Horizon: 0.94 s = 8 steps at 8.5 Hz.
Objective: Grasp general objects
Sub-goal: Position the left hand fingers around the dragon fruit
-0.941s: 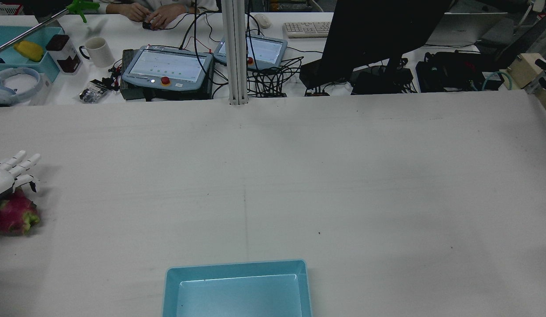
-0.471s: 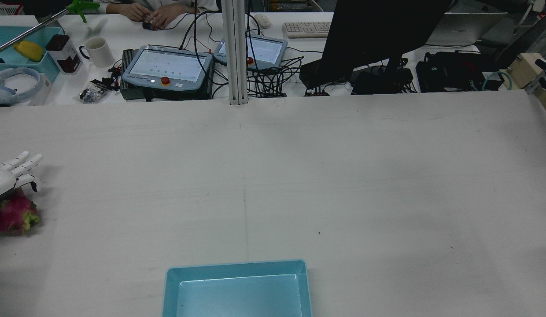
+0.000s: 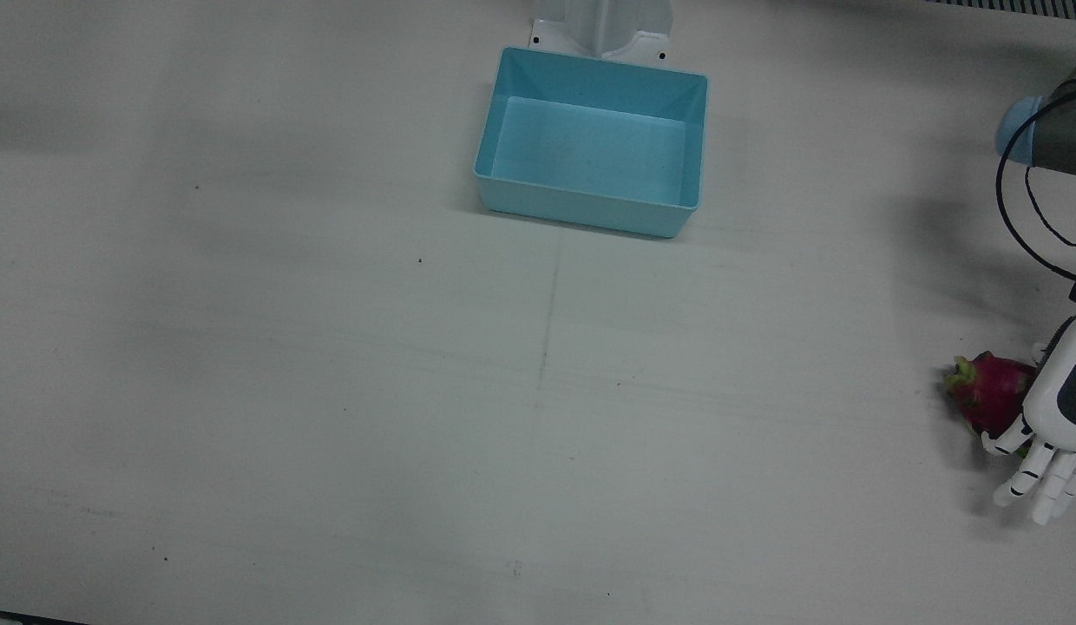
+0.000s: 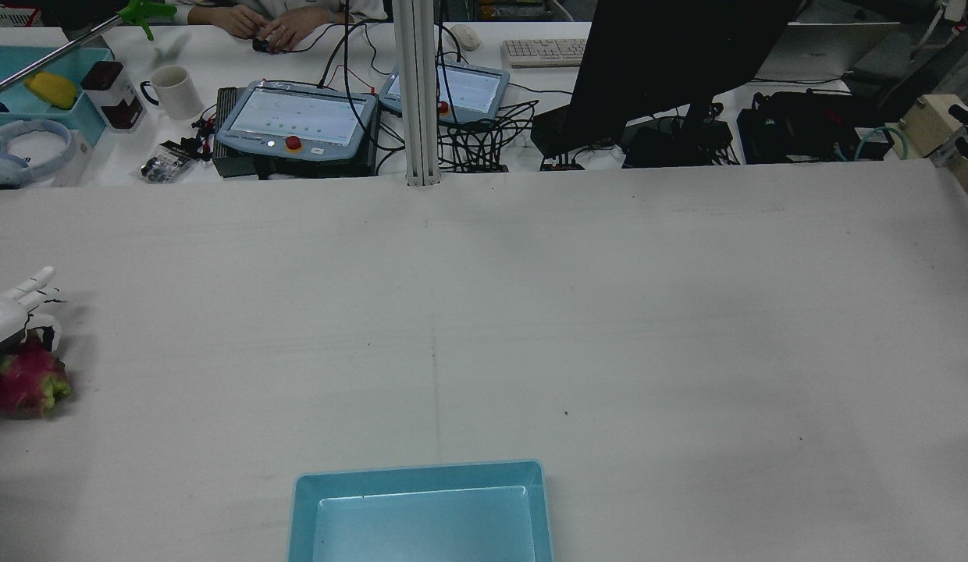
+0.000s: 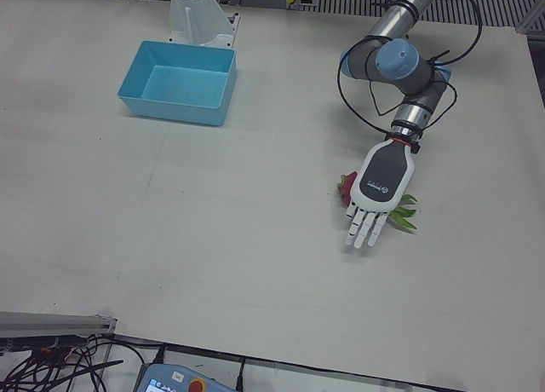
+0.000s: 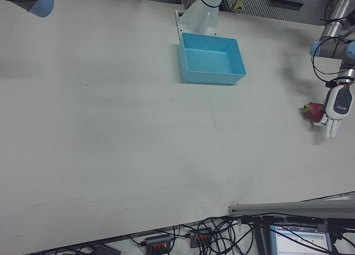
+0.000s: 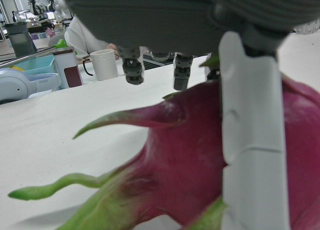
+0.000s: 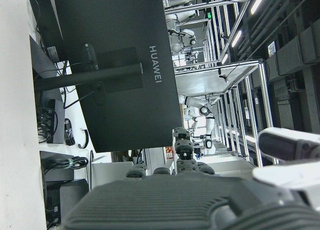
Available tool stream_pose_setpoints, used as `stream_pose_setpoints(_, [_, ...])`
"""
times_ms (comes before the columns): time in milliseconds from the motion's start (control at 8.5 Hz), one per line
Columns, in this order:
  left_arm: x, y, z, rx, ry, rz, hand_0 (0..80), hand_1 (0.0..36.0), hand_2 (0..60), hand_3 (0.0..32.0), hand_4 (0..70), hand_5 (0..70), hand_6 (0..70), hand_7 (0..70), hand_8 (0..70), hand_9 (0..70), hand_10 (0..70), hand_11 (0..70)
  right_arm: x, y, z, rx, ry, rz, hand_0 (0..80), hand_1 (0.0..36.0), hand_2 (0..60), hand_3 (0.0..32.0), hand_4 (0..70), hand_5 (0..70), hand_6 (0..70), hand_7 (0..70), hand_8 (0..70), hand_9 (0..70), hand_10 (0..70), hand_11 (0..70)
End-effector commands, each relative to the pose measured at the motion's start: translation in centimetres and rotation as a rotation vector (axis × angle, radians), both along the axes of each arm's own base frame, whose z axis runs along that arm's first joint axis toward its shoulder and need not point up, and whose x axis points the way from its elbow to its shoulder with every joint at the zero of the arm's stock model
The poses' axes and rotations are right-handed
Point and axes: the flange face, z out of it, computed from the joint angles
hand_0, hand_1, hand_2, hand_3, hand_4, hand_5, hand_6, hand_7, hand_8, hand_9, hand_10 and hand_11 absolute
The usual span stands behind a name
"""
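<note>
The dragon fruit [image 5: 345, 187] lies on the surface [image 5: 213, 239] near its left edge, directly under the left robot hand [image 5: 375, 196]. That robot hand hovers released, fingers [image 5: 364, 230] extended, thumb alongside the fruit, not grasping.

A wide white table [image 4: 531, 312] fills the station, faintly scuffed. At its 12 o'clock edge an aluminium post [image 4: 418, 94] rises; beyond stands a cluttered desk [image 4: 218, 55] with a dark monitor [image 4: 671, 55], keyboard [image 4: 542, 51] and white mug [image 4: 174, 91].
</note>
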Motion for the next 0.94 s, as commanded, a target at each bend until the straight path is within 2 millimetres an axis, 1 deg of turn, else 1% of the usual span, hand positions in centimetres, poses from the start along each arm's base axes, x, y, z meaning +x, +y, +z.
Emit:
stream_pose_setpoints(0, [-0.01,-0.02,0.10,-0.002,-0.003,-0.003,55.4,36.0,60.0,0.0,30.0,29.7,6.3,23.5,3.5,5.8,3.4,7.9,0.00,0.00,0.00,0.000,0.000,0.000,0.0,0.0,0.0,0.0,0.0,0.0,0.0,0.0,0.0,0.0,0.0,0.0])
stream_pose_setpoints(235, [-0.01,-0.01,0.18,-0.004,-0.004,-0.003,55.8,36.0,60.0,0.0,28.6,28.8,6.2,22.9,3.5,5.7,3.5,8.1,0.00,0.00,0.00,0.000,0.000,0.000,0.0,0.0,0.0,0.0,0.0,0.0,0.0,0.0,0.0,0.0,0.0,0.0])
stream_pose_setpoints(353, [-0.08,-0.03,0.18,-0.004,-0.004,-0.005,57.7,36.0,60.0,0.0,24.5,18.3,5.0,19.2,2.2,3.7,3.2,7.8,0.00,0.00,0.00,0.000,0.000,0.000,0.0,0.0,0.0,0.0,0.0,0.0,0.0,0.0,0.0,0.0,0.0,0.0])
stream_pose_setpoints(471, [-0.09,-0.02,0.19,-0.005,-0.005,-0.005,59.2,36.0,60.0,0.0,25.4,19.6,5.0,18.9,2.3,3.8,3.4,8.1,0.00,0.00,0.00,0.000,0.000,0.000,0.0,0.0,0.0,0.0,0.0,0.0,0.0,0.0,0.0,0.0,0.0,0.0])
stream_pose_setpoints(588, [-0.10,-0.02,0.26,-0.006,-0.006,-0.005,58.2,36.0,60.0,0.0,27.8,26.7,5.5,19.5,2.8,4.5,3.8,8.5,0.00,0.00,0.00,0.000,0.000,0.000,0.0,0.0,0.0,0.0,0.0,0.0,0.0,0.0,0.0,0.0,0.0,0.0])
stream_pose_setpoints(706, [-0.12,-0.03,0.26,-0.006,-0.006,-0.008,48.2,36.0,60.0,0.0,27.9,34.8,8.5,26.2,4.0,7.2,3.5,7.5,0.00,0.00,0.00,0.000,0.000,0.000,0.0,0.0,0.0,0.0,0.0,0.0,0.0,0.0,0.0,0.0,0.0,0.0])
stream_pose_setpoints(824, [-0.10,-0.01,0.33,-0.007,-0.007,-0.005,39.0,36.0,60.0,0.0,23.9,40.7,9.8,31.9,4.0,8.3,2.9,6.6,0.00,0.00,0.00,0.000,0.000,0.000,0.0,0.0,0.0,0.0,0.0,0.0,0.0,0.0,0.0,0.0,0.0,0.0])
